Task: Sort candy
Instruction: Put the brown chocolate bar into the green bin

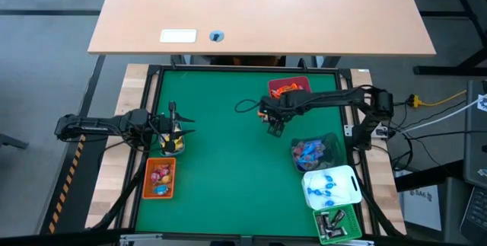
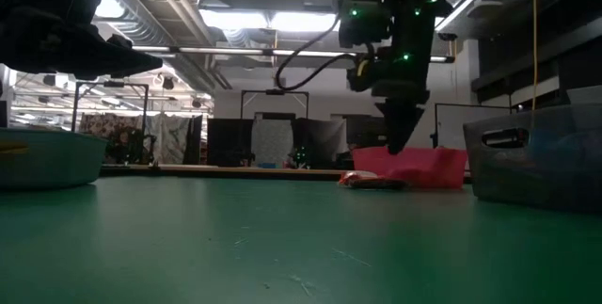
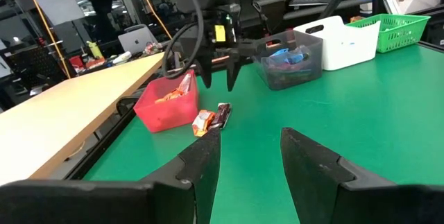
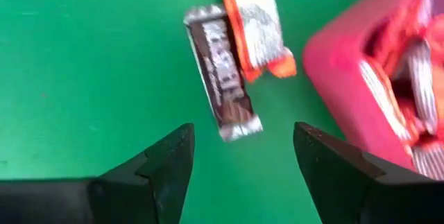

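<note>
Candy is what remains loose: a dark brown bar (image 4: 223,73) and an orange-wrapped piece (image 4: 254,24) lie touching each other on the green worktop (image 1: 221,162), just beside the red bin (image 4: 378,64), which already holds orange-red sweets. Both pieces sit straight ahead of the right gripper (image 4: 243,156), which hangs above them with its fingers spread apart and nothing between them. On that gripper's far side from the red bin stand a clear bin (image 1: 316,153) of blue sweets, a white bin (image 1: 332,187) and a green bin (image 1: 337,224).

Across the worktop, the left gripper (image 3: 250,154) hovers over a small bin (image 1: 172,145) near an orange bin (image 1: 160,179) of pink and blue pieces; its fingers are parted and empty.

My judgement is that the risk lies in how close the two wrappers are. Coming down over the brown bar, the right gripper could catch the orange piece as well and carry both to one bin, or nudge the pair against the red bin's wall so that neither sits cleanly between the fingers. A flat, slick wrapper may also slide out on closing.
</note>
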Available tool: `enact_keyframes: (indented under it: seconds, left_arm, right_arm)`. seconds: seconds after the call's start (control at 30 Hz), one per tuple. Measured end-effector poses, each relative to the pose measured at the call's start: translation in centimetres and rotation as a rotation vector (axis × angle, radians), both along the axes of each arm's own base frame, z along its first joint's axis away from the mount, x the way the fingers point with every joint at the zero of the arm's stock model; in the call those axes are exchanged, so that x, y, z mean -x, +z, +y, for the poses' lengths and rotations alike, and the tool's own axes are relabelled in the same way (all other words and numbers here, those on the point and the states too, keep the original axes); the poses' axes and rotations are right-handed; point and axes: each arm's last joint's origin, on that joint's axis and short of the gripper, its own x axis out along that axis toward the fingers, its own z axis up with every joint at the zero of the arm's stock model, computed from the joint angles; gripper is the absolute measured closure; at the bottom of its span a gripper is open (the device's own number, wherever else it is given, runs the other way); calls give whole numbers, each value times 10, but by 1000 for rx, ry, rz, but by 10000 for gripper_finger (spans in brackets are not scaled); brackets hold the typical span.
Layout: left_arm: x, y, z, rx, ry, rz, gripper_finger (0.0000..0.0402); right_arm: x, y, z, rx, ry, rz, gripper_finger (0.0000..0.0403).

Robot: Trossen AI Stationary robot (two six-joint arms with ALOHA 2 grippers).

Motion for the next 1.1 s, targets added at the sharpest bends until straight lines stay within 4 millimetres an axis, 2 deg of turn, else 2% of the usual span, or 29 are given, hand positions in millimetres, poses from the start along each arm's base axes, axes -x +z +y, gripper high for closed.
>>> enact_keyframes:
  seconds: [0.13,0.3,0.6,0.9,1.1]
  left_arm:
    - [0,0,0,0,0,1,260]
    - [0,0,0,0,0,0,260]
    - [0,0,0,0,0,0,260]
    - [0,0,0,0,0,0,260]
    - [0,0,0,0,0,0,260]
  right_arm:
    - [-3,-6,0,20,72,-40,159]
    - [-4,-11,0,35,74,-66,159]
    - [8,-31,1,44,71,-21,159]
    - [14,-53,2,62,68,-73,159]
    - [18,-59,3,56,69,-91,159]
